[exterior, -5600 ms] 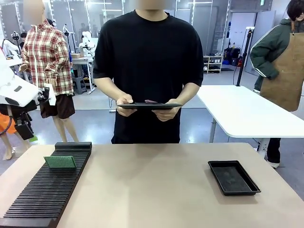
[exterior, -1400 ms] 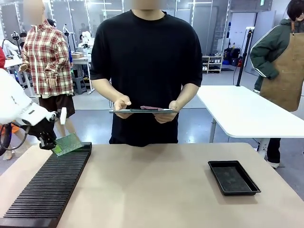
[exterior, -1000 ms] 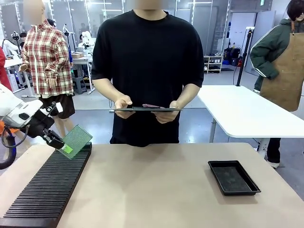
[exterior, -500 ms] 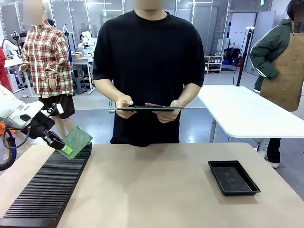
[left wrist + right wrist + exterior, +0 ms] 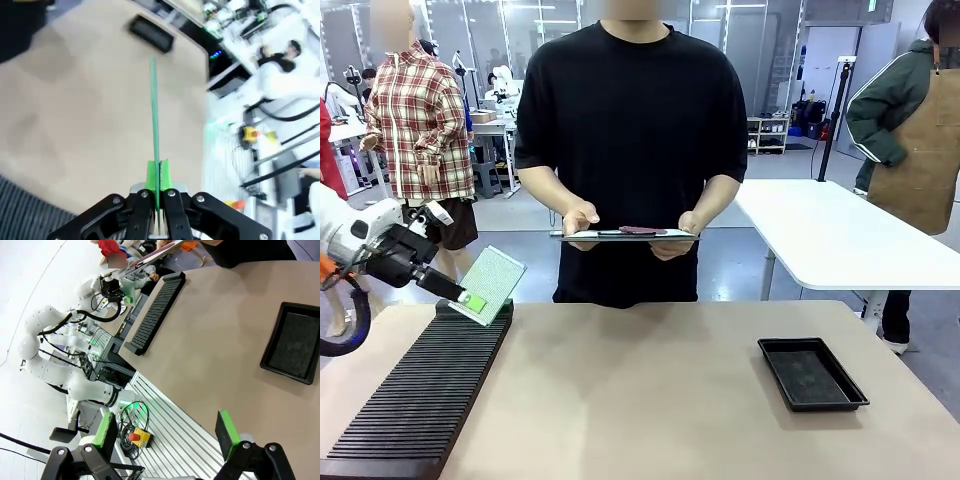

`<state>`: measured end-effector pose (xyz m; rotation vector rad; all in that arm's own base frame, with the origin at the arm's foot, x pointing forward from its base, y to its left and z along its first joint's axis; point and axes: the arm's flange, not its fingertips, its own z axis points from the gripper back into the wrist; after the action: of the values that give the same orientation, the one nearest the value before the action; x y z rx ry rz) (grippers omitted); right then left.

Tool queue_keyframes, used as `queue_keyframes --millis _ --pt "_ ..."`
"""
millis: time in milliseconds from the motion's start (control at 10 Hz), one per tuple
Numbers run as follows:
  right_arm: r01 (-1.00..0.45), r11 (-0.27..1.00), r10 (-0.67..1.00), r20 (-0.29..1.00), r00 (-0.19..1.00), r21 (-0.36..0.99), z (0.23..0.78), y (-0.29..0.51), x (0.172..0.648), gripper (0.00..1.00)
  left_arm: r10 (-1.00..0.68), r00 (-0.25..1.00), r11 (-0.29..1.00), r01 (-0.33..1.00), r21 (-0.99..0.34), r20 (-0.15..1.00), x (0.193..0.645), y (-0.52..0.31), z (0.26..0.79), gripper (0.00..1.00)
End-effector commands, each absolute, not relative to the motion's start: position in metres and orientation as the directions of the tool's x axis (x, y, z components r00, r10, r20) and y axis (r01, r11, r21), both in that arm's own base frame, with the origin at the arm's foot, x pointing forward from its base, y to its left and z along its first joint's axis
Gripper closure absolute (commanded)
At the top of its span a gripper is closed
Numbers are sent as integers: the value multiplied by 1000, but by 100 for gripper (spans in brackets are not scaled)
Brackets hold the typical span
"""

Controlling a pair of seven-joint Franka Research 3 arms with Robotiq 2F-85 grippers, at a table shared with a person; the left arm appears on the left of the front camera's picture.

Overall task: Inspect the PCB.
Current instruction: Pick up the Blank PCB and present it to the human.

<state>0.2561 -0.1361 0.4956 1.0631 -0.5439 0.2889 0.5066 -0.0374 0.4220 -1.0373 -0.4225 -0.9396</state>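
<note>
Now my left fingers (image 5: 442, 284) are clamped on the lower edge of the PCB (image 5: 492, 282). I hold it tilted in the air, just above the far end of the slotted rack (image 5: 420, 400). I judge this lifted pose is so its broad face can be checked by the person (image 5: 630, 130) with the clipboard (image 5: 625, 234). My right fingers (image 5: 227, 432) stand wide apart, holding nothing.

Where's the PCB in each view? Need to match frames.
Front view: left side, PCB tilted in the left gripper, above the black slotted rack's far end.
Left wrist view: centre, edge-on, a thin green line rising out of the left gripper.
Right wrist view: top left, small and pale green.
Shared landmark: the rack, in all three.
</note>
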Motion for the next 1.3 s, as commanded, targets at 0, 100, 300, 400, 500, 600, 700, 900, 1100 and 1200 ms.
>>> queue_keyframes --millis 0,100,300,400,500,600,700,900,1100,1200 --pt "-492 456 -32 566 824 742 496 -137 256 0 -383 646 113 742 -660 660 537 -33 406 97" --pt "-492 456 -32 566 824 742 496 -137 256 0 -325 661 67 729 -681 676 543 -35 397 97" --pt "-492 456 -32 566 824 742 496 -137 256 0 -267 680 26 713 -701 682 551 -39 372 97" --pt "-492 456 -32 566 824 742 496 -137 256 0 -229 686 -12 708 -707 691 556 -42 361 97" --pt "-492 456 -32 566 824 742 496 -137 256 0 -206 683 -43 709 -704 701 558 -44 356 97" --pt "-492 456 -32 566 824 742 496 -137 256 0 -193 682 -57 710 -702 705 559 -44 353 97" --pt "-492 456 -32 566 824 742 496 -137 256 0 -179 685 -71 707 -704 706 559 -43 349 97" --pt "-492 456 -32 566 824 742 496 -137 256 0 -138 690 -77 708 -702 711 560 -44 341 97" --pt "-492 456 -32 566 824 742 496 -137 256 0 -198 697 -33 698 -715 689 554 -46 343 97" --pt "-492 456 -32 566 824 742 496 -137 256 0 -198 697 -33 698 -715 689 554 -46 343 97"
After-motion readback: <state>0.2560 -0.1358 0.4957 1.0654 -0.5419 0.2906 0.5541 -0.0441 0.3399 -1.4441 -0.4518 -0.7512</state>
